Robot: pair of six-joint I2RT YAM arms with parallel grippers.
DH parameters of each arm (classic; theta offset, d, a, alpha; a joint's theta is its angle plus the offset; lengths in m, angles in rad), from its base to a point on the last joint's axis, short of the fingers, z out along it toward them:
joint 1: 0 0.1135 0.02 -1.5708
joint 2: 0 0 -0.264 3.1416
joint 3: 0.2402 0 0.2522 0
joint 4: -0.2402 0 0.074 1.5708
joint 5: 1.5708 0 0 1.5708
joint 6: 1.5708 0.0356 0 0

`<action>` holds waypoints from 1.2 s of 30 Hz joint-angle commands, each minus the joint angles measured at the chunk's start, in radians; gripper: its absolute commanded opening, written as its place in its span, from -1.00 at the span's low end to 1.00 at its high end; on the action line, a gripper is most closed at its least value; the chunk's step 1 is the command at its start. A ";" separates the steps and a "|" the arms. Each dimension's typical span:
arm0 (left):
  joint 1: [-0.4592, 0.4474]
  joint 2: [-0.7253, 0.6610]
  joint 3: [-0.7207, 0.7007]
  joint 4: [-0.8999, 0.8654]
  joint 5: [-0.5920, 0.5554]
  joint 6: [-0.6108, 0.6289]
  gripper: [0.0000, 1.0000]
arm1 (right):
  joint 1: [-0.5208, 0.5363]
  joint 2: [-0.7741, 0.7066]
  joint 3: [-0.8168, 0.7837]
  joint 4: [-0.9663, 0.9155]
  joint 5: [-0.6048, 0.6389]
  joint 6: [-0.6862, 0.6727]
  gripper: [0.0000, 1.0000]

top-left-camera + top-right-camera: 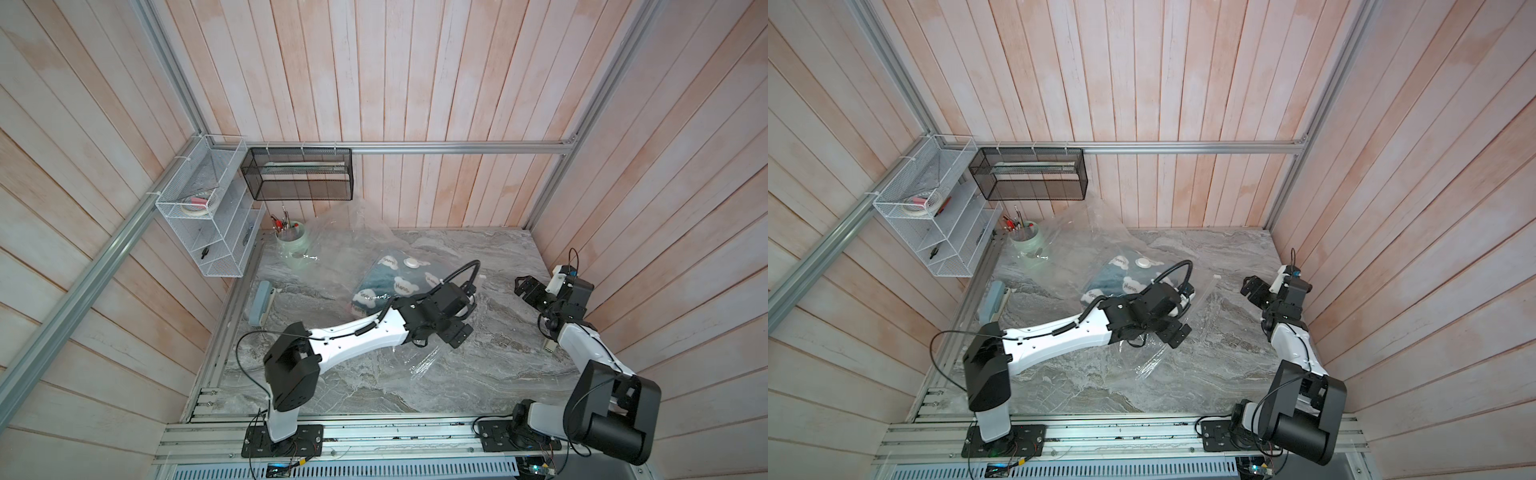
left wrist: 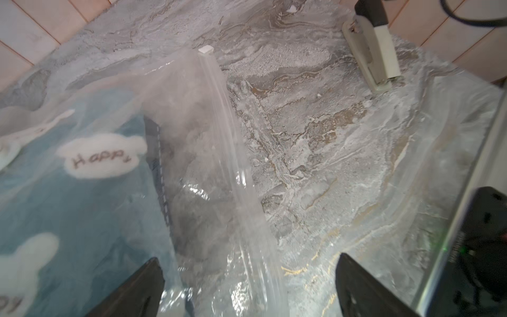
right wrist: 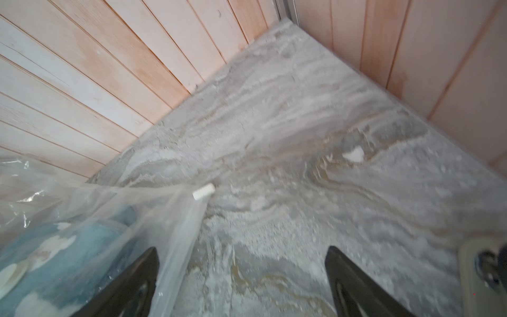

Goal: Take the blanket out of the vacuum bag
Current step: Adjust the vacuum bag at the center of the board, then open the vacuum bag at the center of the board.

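The vacuum bag (image 1: 328,253) lies crumpled across the middle of the marble table (image 1: 478,374), with its far end rising against the back wall. Inside it, visible through the clear plastic, is the folded blue blanket (image 1: 384,284) with white cloud patches. The round white valve (image 1: 412,262) sits on the bag over the blanket. The white slider clip (image 2: 205,50) is at the end of the zip edge nearer the back wall.

The left gripper (image 2: 248,260) has its jaws spread wide, one on each side of the zip edge, closed on nothing. The right gripper (image 3: 242,249) is likewise wide apart and empty, over bare table just beside the clip corner.

Other containers:
- Pale green cup (image 1: 293,249), back left — holds pens.
- White wire rack (image 1: 174,195), left wall — a tape roll (image 1: 195,208) in the top tray.
- Black mesh basket (image 1: 299,191), back wall — a pale long item.
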 commanded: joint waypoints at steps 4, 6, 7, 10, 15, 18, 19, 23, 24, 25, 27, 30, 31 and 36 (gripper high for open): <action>-0.100 0.229 0.223 -0.251 -0.304 0.145 1.00 | -0.040 -0.096 -0.116 0.044 -0.106 0.018 0.90; -0.110 0.257 0.223 -0.256 -0.331 0.161 1.00 | -0.065 -0.102 -0.127 0.035 -0.137 0.017 0.91; -0.112 0.265 0.216 -0.252 -0.343 0.161 1.00 | -0.080 -0.109 -0.132 0.031 -0.149 0.017 0.91; -0.115 0.278 0.172 -0.216 -0.422 0.176 1.00 | -0.108 -0.139 -0.147 0.033 -0.170 0.028 0.91; -0.115 0.277 0.081 -0.095 -0.601 0.271 1.00 | -0.115 -0.185 -0.170 0.047 -0.189 0.041 0.90; -0.115 0.280 0.028 -0.020 -0.654 0.324 1.00 | -0.122 -0.191 -0.181 0.053 -0.208 0.046 0.91; -0.115 0.284 0.013 0.002 -0.681 0.340 1.00 | -0.126 -0.193 -0.187 0.054 -0.215 0.049 0.91; -0.115 0.282 -0.015 0.084 -0.759 0.389 0.66 | -0.128 -0.212 -0.206 0.065 -0.233 0.063 0.91; -0.115 0.274 -0.016 0.100 -0.761 0.395 0.35 | -0.129 -0.215 -0.211 0.072 -0.237 0.068 0.91; -0.115 0.262 -0.016 0.126 -0.766 0.403 -0.14 | -0.128 -0.217 -0.215 0.074 -0.240 0.071 0.91; -0.115 0.238 -0.015 0.165 -0.783 0.420 -1.00 | -0.130 -0.219 -0.220 0.080 -0.252 0.077 0.91; -0.093 0.144 0.026 0.123 -0.718 0.355 -1.00 | -0.129 -0.221 -0.229 0.095 -0.280 0.090 0.91; -0.058 0.083 0.056 0.065 -0.616 0.259 -1.00 | -0.128 -0.223 -0.235 0.109 -0.300 0.099 0.91; 0.230 -0.283 -0.178 0.264 0.075 0.023 -1.00 | -0.117 -0.240 -0.289 0.217 -0.378 0.162 0.90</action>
